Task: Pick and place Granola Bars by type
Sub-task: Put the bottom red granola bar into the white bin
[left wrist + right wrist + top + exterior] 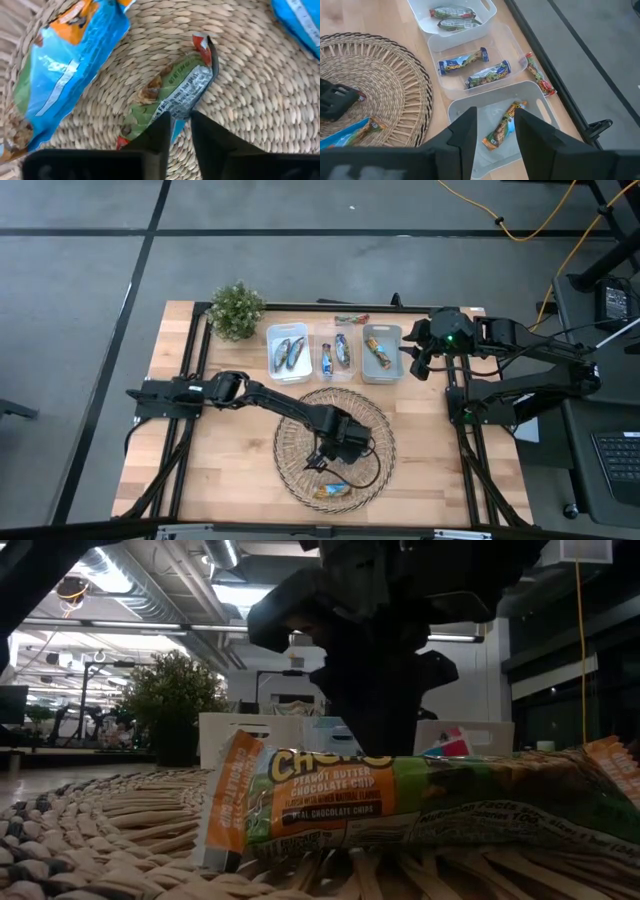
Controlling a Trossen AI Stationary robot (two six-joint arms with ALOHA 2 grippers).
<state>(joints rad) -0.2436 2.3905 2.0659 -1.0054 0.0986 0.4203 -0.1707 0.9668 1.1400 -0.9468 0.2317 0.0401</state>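
Observation:
My left gripper [322, 457] is down in the round wicker tray [290, 430], closing over a green granola bar with red ends [172, 92]. A blue bar [65, 75] lies beside it on the wicker, and another blue one [300, 20] farther off. An orange-and-green bar [400, 800] lies flat at the tray's near rim [335, 491]. My right gripper [495, 130] waits open above the right bin, which holds an orange bar [504, 127]. The middle bin holds two blue bars [475, 67], the left bin green ones [454, 16]. My left gripper has its two fingers over the green bar's near end [176, 116], coming from above and slanting down. The fingers point down at the bar. Its far red end [202, 42] stretches out over the wicker; whether it rests there or is lifted, I cannot tell.
Three bins, one white, one clear and one grey, stand in a row beyond the tray. A red-and-green bar [352, 318] lies on the table past them. A potted plant [237, 308] stands at the far left. Bare wood lies left and right of the tray.

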